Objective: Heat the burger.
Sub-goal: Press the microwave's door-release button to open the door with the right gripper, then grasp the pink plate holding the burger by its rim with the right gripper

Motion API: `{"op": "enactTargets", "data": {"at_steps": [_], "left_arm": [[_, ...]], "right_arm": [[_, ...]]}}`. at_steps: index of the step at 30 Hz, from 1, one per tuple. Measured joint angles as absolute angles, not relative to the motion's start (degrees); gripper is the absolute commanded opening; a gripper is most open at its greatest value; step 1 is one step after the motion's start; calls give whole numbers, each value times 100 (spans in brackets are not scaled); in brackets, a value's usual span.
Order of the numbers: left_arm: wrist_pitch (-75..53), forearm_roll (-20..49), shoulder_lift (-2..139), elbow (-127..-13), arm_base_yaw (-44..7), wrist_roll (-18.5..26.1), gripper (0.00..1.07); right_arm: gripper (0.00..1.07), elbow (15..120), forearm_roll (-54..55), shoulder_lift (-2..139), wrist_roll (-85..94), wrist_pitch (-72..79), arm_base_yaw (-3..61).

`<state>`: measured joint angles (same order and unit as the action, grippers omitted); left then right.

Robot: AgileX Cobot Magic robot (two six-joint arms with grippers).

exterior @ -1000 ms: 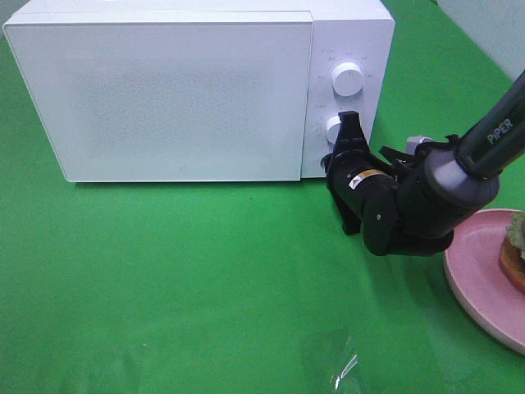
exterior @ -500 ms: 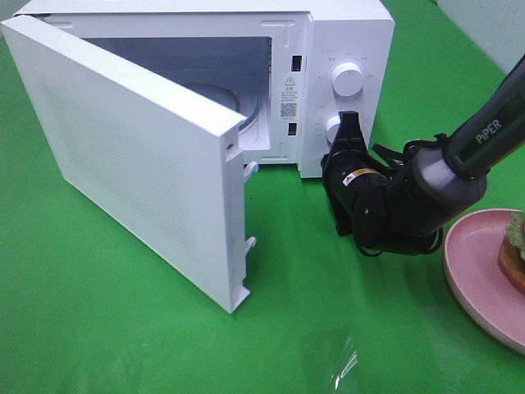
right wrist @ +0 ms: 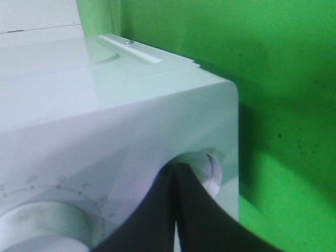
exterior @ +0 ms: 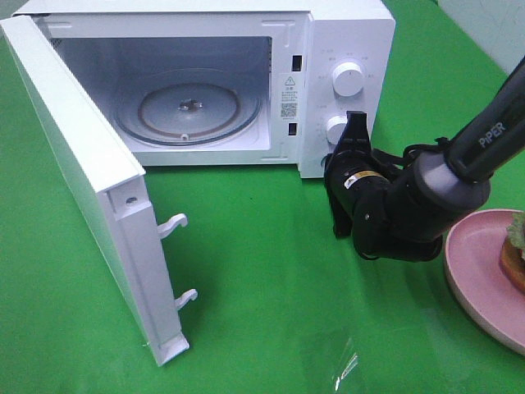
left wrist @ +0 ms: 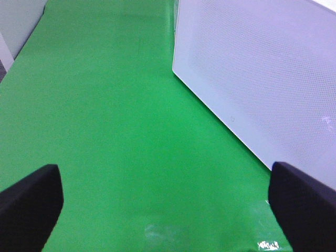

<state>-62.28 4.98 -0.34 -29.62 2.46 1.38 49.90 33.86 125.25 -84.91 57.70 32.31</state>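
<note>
Green-covered worktop (exterior: 271,271), one appliance on it. White microwave (exterior: 344,33) sits along the far edge, left of centre, with the control panel on its right side.

Microwave door (exterior: 82,156) is wide open, hinged on the left, its free edge pointing toward the near-left corner. The left wrist view shows its speckled outer face (left wrist: 262,68). Cavity is lit, with the glass turntable (exterior: 189,107) flat on the floor and nothing on it.

Right arm (exterior: 484,139) comes in from the right edge, low over the worktop in front of the panel. Right gripper (exterior: 355,123) is closed with nothing in it, black fingers pressed together to a point (right wrist: 175,181). Tips are right at the lower knob (exterior: 335,129). Can't tell if that's real contact or just beside. Upper knob (exterior: 348,80) is clear of the gripper.

Pink plate (exterior: 476,271) is at the right edge, partly out of frame, just beside the arm's wrist. The burger (exterior: 515,246) is on that plate, hard against the right edge. Only a sliver shows: green lettuce over an orange-brown bun. It is well apart from the microwave and neither gripper touches it.

Two white latch hooks (exterior: 172,223) stick out of the door's free edge, one above the other.

Left gripper (left wrist: 165,178) shows only in its own wrist view. It is spread wide with bare green cloth between the fingers (left wrist: 29,205), holding nothing, next to the door's outer face.
</note>
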Motion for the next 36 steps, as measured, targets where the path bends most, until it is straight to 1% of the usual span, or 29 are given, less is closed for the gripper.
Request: {"op": "enactTargets", "data": {"at_steps": [8, 10, 17, 19, 26, 27, 28, 29, 30, 32, 33, 34, 35, 36], "left_arm": [[-6228, 498, -34, -2962, 246, 138, 98], [-6228, 498, -34, -2962, 246, 138, 98], [-6228, 498, -34, -2962, 246, 138, 98], [-6228, 498, -34, -2962, 246, 138, 98], [-6228, 498, -34, -2962, 246, 138, 98], [-6228, 498, -34, -2962, 246, 138, 98], [-6228, 498, -34, -2962, 246, 138, 98], [-6228, 498, -34, -2962, 246, 138, 98], [-6228, 498, -34, -2962, 246, 138, 98], [-6228, 498, -34, -2962, 246, 138, 98], [-6228, 498, -34, -2962, 246, 138, 98], [-6228, 498, -34, -2962, 246, 138, 98], [-6228, 498, -34, -2962, 246, 138, 98], [-6228, 498, -34, -2962, 246, 138, 98]], "right_arm": [[0, 4693, 3054, 11992, -8365, 5495, 3237], [0, 4486, 3002, 11660, -8039, 5117, 3237], [0, 4274, 2974, 11224, -7517, 4555, 3237], [0, 4223, 2974, 10903, -6858, 3913, 3237], [1, 4217, 2974, 10491, -5804, 3214, 3231], [2, 4211, 2974, 10302, -5111, 2882, 3226], [2, 4211, 2974, 10302, -5111, 2882, 3226], [2, 4211, 2974, 10124, -4458, 2555, 3226], [2, 4211, 2974, 10124, -4458, 2555, 3226], [3, 4211, 2985, 9832, -3380, 1954, 3203], [3, 4211, 2985, 9832, -3380, 1954, 3203], [3, 4211, 2985, 9694, -2951, 1576, 3157], [3, 4211, 2985, 9694, -2951, 1576, 3157], [3, 4211, 2985, 9574, -2590, 1295, 3088]]}}
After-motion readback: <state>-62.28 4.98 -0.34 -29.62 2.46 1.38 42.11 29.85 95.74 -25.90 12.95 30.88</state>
